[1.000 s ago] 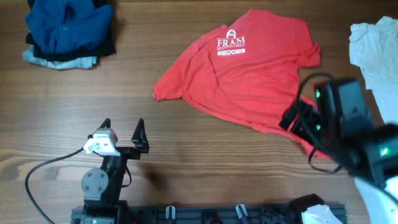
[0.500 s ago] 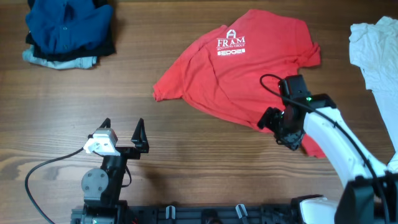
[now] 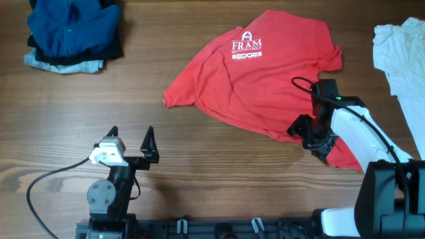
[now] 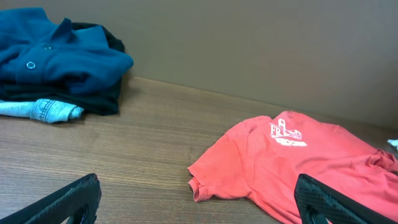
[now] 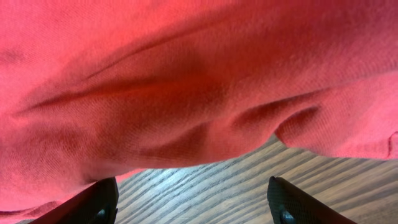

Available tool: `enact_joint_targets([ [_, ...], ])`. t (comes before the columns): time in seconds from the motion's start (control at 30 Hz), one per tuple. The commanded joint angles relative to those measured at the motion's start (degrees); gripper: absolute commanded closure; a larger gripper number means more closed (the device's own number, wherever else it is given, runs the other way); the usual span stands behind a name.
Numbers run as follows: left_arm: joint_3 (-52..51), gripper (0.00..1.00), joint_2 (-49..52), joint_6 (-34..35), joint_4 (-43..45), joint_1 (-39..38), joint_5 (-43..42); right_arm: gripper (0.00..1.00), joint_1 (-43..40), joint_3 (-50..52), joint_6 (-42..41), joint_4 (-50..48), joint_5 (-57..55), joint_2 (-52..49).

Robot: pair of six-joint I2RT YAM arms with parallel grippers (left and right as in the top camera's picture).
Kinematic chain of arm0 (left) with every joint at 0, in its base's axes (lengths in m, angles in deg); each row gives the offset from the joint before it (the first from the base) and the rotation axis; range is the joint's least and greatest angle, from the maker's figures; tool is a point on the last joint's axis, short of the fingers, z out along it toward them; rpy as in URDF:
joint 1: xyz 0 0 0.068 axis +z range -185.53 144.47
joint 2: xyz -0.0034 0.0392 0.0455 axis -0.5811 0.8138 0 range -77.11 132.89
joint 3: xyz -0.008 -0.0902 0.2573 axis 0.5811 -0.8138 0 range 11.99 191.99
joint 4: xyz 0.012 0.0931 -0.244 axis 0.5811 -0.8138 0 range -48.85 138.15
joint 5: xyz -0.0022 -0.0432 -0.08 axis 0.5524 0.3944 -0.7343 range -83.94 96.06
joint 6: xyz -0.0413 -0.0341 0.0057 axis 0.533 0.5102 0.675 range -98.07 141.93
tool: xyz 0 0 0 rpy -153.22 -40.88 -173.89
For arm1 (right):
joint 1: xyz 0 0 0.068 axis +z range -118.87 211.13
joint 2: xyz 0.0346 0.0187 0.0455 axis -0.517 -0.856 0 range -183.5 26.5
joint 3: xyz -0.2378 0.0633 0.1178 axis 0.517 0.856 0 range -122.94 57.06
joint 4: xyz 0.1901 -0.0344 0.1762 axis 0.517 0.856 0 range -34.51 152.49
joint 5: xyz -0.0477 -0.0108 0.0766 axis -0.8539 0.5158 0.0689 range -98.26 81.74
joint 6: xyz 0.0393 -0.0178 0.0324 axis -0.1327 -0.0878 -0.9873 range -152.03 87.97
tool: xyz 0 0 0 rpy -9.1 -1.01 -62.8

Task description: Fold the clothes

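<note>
The red T-shirt [image 3: 265, 86] lies unfolded and rumpled on the wooden table [image 3: 199, 172], right of centre and toward the far side. Its white lettering [image 3: 246, 48] faces up near the far edge of the cloth. One sleeve [image 3: 174, 98] points left, its cuff curled on the wood; the other bunches at the far right. The body runs down toward the near right, where the hem ends in a narrow corner by the right arm.

The right gripper [image 3: 311, 136] sits low over that near-right hem, at the edge where cloth meets wood. In its wrist view the two fingertips [image 5: 99, 202] stand well apart at the bottom corners. Bare wood grain shows between them, and a creased fold of red fabric just ahead fills most of the view. Nothing is pinched: the jaws are released, and the cloth edge lies in front of them rather than inside the grip. Whether the tips touch the T-shirt cannot be told.

The left gripper [image 3: 131, 137] is at the front left of the table, well apart from the T-shirt, its fingers pointing away from the arm's base. Its jaws are spread wide and hold nothing. A black cable [image 3: 43, 182] loops on the wood beside that arm.

A blue pile [image 3: 70, 30] of clothing, with black and denim pieces under it, sits at the far left corner. A white garment [image 3: 398, 53] lies at the right edge, near the T-shirt but not touching it.
</note>
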Motion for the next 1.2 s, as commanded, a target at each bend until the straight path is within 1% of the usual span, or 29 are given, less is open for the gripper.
enact_joint_targets([
  [0.0,-0.28,0.00,-0.42,-0.87,-0.31,0.48,0.31,0.23,-0.24,0.59,0.24,1.07,-1.60,-0.70],
  [0.07,-0.28,0.00,-0.42,-0.87,-0.31,0.48,0.31,0.23,-0.24,1.07,0.22,1.01,-1.64,-0.72],
  [0.17,-0.28,0.00,-0.42,-0.87,-0.31,0.48,0.31,0.23,-0.26,3.72,0.17,-3.23,-1.64,-0.70],
  [0.3,-0.28,0.00,-0.42,-0.87,-0.31,0.48,0.31,0.25,-0.63,4.26,0.02,-5.88,-2.23,-1.55],
  [0.37,-0.28,0.00,-0.42,-0.87,-0.28,0.48,0.31,0.25,-1.62,4.26,0.00,-6.36,-5.40,-3.02],
  [0.53,-0.28,0.00,-0.42,-0.87,-0.31,0.48,0.31,0.27,-5.64,4.17,0.22,-8.17,-5.46,-3.39],
  [0.6,-0.28,0.00,-0.42,-0.87,-0.28,0.48,0.31,0.28,-6.62,4.17,0.74,-8.17,-5.79,-3.39],
  [0.67,-0.28,0.00,-0.42,-0.87,-0.31,0.48,0.31,0.32,-6.67,4.44,0.59,-8.24,-7.21,-3.39],
  [0.7,-0.28,0.00,-0.42,-0.87,-0.31,0.48,0.31,0.43,-6.67,4.44,0.28,-8.07,-7.17,-3.39],
  [0.73,-0.28,0.00,-0.42,-0.87,-0.31,0.48,0.31,0.61,-6.67,4.44,-0.02,-7.76,-7.19,-3.39],
  [0.77,-0.28,0.00,-0.42,-0.87,-0.31,0.48,0.31,0.77,-6.67,4.44,-0.04,-7.69,-7.19,-3.39],
  [0.8,-0.28,0.00,-0.42,-0.87,-0.31,0.48,0.31,0.96,-6.67,4.44,0.00,-7.61,-7.19,-3.37],
  [0.9,-0.28,0.00,-0.42,-0.87,-0.31,0.48,0.33,0.96,-6.67,3.41,-1.90,-2.97,-7.45,-1.55],
  [0.97,-0.28,0.00,-0.42,-0.87,-0.31,0.48,0.31,0.96,-6.64,1.49,-3.13,3.39,-7.37,3.78],
  [1.0,-0.28,0.00,-0.42,-0.87,-0.31,0.48,0.31,0.96,-6.64,1.07,-5.22,8.96,-7.08,9.79],
  [1.07,-0.28,0.00,-0.42,-0.87,-0.28,0.48,0.31,0.96,-6.64,1.07,-6.29,14.67,-7.26,17.49],
  [1.13,-0.28,0.00,-0.42,-0.87,-0.31,0.48,0.31,0.96,-6.67,1.07,-6.99,19.34,-9.18,27.10],
  [1.17,-0.28,0.00,-0.42,-0.87,-0.28,0.48,0.31,0.95,-6.64,1.09,-7.50,20.17,-7.63,30.91],
])
